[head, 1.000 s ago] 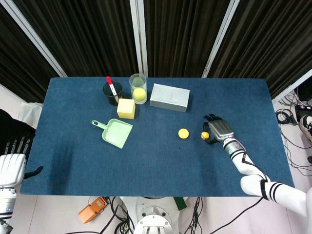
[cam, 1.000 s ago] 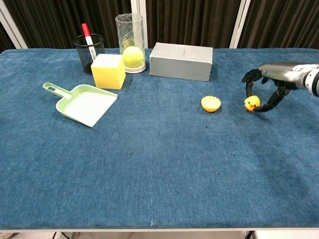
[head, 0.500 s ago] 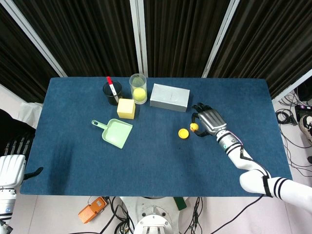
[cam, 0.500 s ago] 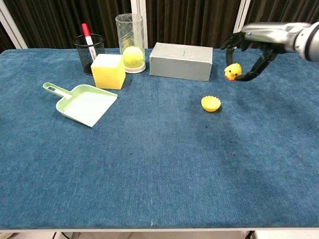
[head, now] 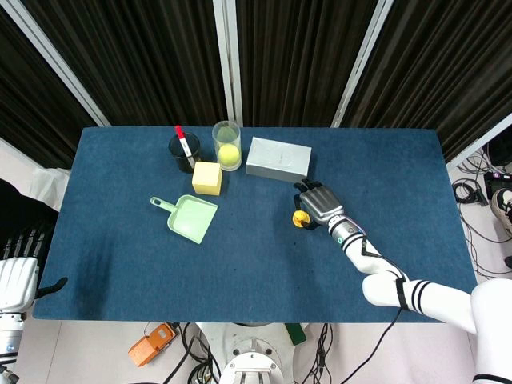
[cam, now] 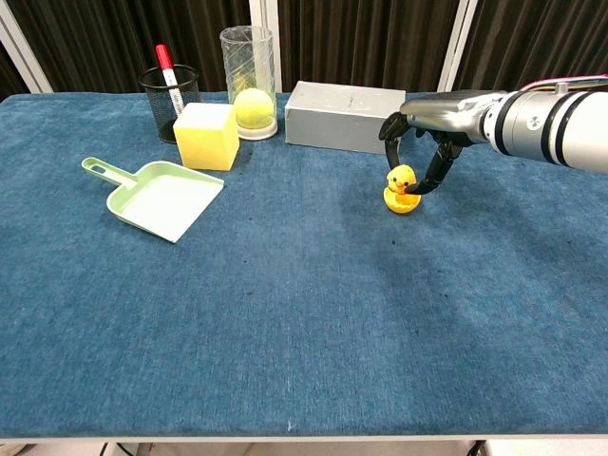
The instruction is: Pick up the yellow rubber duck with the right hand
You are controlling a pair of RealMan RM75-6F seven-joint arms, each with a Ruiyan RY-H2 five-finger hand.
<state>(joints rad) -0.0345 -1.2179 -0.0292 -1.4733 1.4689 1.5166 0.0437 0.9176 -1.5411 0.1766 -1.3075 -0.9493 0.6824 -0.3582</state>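
Two hands show: the right hand (cam: 429, 128) pinches the duck (cam: 402, 178) between thumb and fingers, right above the small yellow cup (cam: 401, 200), toward the tabletop's (cam: 304, 313) far edge in front of the grey box (cam: 345, 116). By the near left corner, the left hand (head: 18, 280) holds nothing, its fingers apart.

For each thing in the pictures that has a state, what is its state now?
yellow rubber duck: upright, pinched by the right hand, on the small yellow cup
right hand: holds the duck
small yellow cup: under the duck
glass tube: upright, yellow ball inside
mesh pen cup: holds a red marker
green dustpan: lying flat
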